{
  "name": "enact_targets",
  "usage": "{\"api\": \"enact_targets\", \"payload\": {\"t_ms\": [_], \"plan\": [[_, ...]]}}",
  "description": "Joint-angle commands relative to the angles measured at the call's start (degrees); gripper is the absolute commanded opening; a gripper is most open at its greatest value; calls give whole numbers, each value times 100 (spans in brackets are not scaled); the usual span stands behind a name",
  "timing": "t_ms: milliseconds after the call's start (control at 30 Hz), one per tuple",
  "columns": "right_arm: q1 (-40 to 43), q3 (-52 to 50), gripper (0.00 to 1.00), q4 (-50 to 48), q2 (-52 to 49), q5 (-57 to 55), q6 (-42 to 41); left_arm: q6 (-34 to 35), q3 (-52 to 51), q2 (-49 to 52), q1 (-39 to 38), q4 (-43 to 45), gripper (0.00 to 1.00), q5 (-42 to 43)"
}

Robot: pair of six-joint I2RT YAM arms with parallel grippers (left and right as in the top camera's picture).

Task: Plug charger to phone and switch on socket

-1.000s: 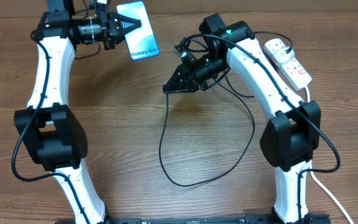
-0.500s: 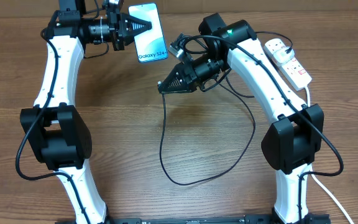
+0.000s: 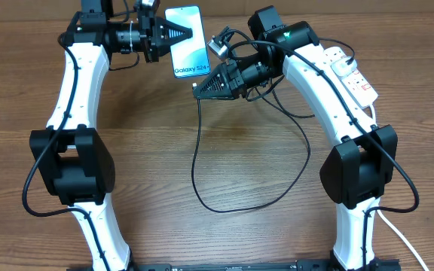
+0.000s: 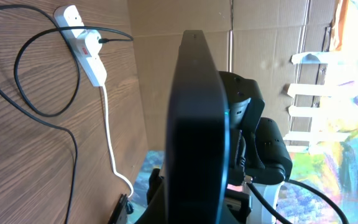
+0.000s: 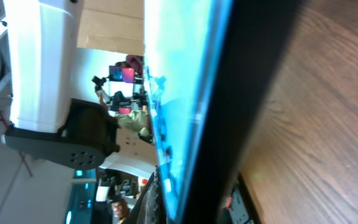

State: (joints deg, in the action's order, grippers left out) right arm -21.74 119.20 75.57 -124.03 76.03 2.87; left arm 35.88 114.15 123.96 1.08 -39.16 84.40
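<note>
At the plugging step, with the phone point(image 3: 190, 47) gripped off the counter point(image 3: 262, 226) in the closed left tool point(image 3: 178, 33) and the charger point(image 3: 197, 143) tip seemingly pinched in the right tool point(image 3: 199, 89) just beside its lower end; next, lining tip to port, pushing home, then the socket point(image 3: 349, 71) switch.

The phone point(image 4: 197, 124) fills the middle of the frame edge-on, a dark slab running from top to bottom, with the black joints of the right arm point(image 4: 260, 146) close behind it and a small green light glowing there. At upper left the white socket point(image 4: 82, 46) lies on the wooden table point(image 4: 17, 174), its red switch showing. The charger point(image 4: 76, 155) is plugged in and loops over the wood, and a white lead point(image 4: 109, 137) trails away. Beyond stand a cardboard wall point(image 4: 160, 81) and a colourful sheet held by white tape point(image 4: 319, 93).
</note>
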Motion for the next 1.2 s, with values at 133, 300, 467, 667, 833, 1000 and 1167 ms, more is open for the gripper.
{"api": "enact_targets", "payload": {"t_ms": [133,300,467,667,833,1000,1167], "plan": [[0,168,4,-26,166,439,-140,35,151,-238,-13,13,4,-83],[-70,168,4,-35,166,511,-138,33,151,-236,-76,15,4,-98],[-87,168,4,-63,166,595,-138,37,151,-238,-129,13,4,-98],[-85,168,4,-264,166,238,-138,114,151,-236,-155,2,4,-46],[-85,168,4,-402,166,-57,-133,197,151,-238,-153,2,4,81],[-85,168,4,-577,166,-55,-133,232,151,-236,-153,2,4,232],[-79,168,4,-588,166,-52,-138,229,151,-236,-142,9,4,249]]}}
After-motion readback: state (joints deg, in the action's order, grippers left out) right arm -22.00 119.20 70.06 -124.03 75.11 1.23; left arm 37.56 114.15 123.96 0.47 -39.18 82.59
